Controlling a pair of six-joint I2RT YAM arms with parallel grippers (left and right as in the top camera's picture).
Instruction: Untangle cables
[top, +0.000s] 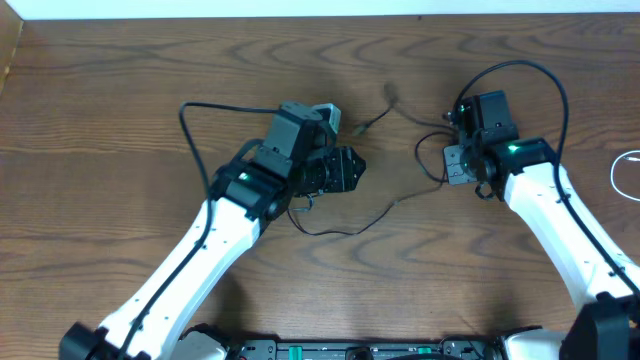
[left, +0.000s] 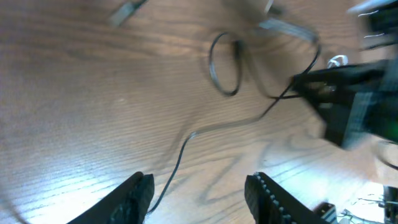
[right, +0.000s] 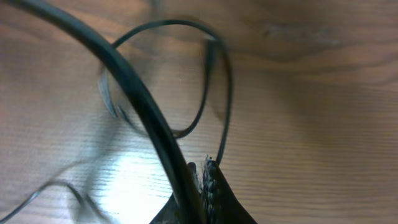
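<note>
The thin black cable (top: 372, 214) lies on the wooden table (top: 120, 100) between the arms, with a small loop by my right gripper and a plug end (top: 390, 92) further back. My left gripper (top: 352, 168) is open well above the table. In the left wrist view (left: 199, 182) the black cable (left: 186, 140) runs between its fingers, untouched. My right gripper (top: 456, 165) is shut on the black cable at the loop. The right wrist view (right: 205, 169) shows the thin loop (right: 227, 93) rising from the closed fingertips. The white cable (top: 625, 176) shows only at the right edge.
A thick black robot wire (right: 134, 93) crosses the right wrist view in front of the loop. Another robot wire (top: 190, 125) arcs behind the left arm. The right arm's body (left: 354, 99) fills the right side of the left wrist view.
</note>
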